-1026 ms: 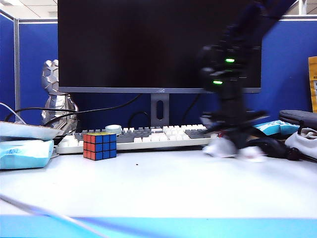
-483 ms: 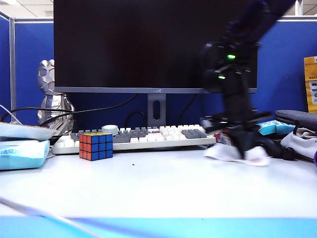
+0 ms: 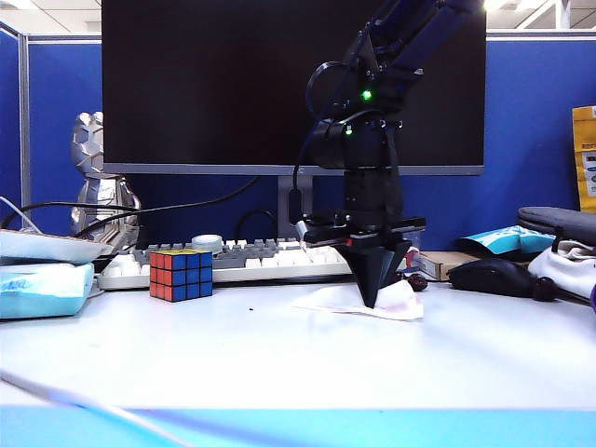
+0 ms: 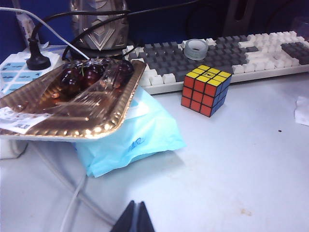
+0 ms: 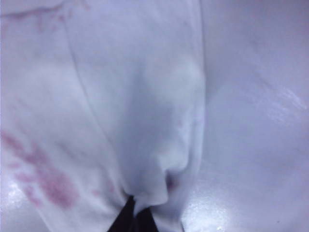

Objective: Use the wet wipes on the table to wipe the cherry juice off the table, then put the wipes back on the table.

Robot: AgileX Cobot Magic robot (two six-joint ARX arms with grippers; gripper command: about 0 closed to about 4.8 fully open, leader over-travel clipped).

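The wet wipe [image 3: 399, 304] is a thin white sheet with pink stains, lying crumpled on the table [image 3: 279, 358] in front of the keyboard. My right gripper [image 3: 372, 300] points straight down, shut on a pinched fold of it. The right wrist view shows the stained wipe [image 5: 120, 96] spread in front of the right gripper [image 5: 136, 212]. Cherry juice shows as a tiny dark speck [image 3: 250, 308] left of the wipe and as a speck [image 4: 279, 130] in the left wrist view. My left gripper [image 4: 136, 212] hovers shut and empty over the near left of the table.
A puzzle cube [image 3: 181, 274] stands before the keyboard [image 3: 251, 262] and monitor. At the far left, a light-blue tissue pack [image 3: 42, 290] lies under a foil tray of cherries [image 4: 72, 96]. A black mouse [image 3: 494, 277] lies right of the wipe. A cable [image 3: 74, 396] crosses the near left corner.
My right arm has swung left across the table, dragging the wipe from in front of the mouse toward the middle. The left gripper has not moved.
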